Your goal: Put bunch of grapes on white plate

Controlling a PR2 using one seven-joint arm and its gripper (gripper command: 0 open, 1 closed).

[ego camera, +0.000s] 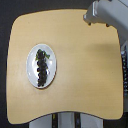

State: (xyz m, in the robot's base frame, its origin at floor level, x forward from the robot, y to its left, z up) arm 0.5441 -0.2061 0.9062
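Observation:
The white plate (32, 75) lies on the wooden table toward the exterior view's left. The bunch of grapes (42, 67) rests on it, a dark narrow cluster running lengthwise down the plate with a green leaf at its upper end. A grey part of the arm (105, 12) reaches in at the upper right corner, well away from the plate. Its fingers are outside the frame, so no gripper shows.
The rounded light wooden table (85, 70) fills most of the view. Dark floor lies beyond its edges, and a pale base structure (65, 121) shows below the table's near edge.

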